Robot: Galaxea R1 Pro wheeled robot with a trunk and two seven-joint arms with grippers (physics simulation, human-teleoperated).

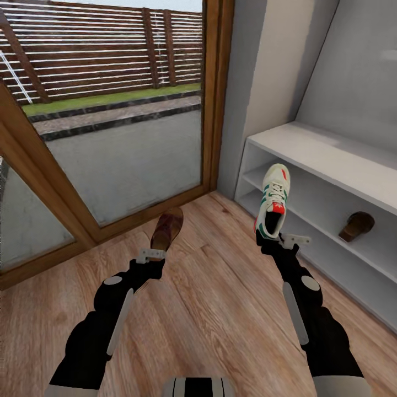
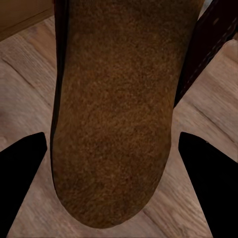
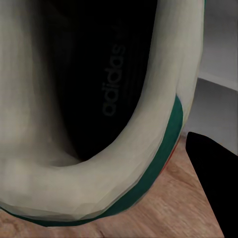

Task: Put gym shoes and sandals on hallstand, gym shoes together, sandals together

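Note:
My left gripper is shut on the heel end of a dark brown sandal, held above the corridor floor with its toe pointing away. Its tan footbed lies between the black fingers in the left wrist view. My right gripper is shut on the heel of a white gym shoe with green stripes, just in front of the hallstand. The shoe's heel opening shows close up beside one finger. Another sandal rests on an open shelf of the hallstand.
A wood-framed glass door stands ahead and to the left, with a paved yard and slatted fence outside. A grey wall rises behind the hallstand at the right. Wood plank floor stretches between my arms.

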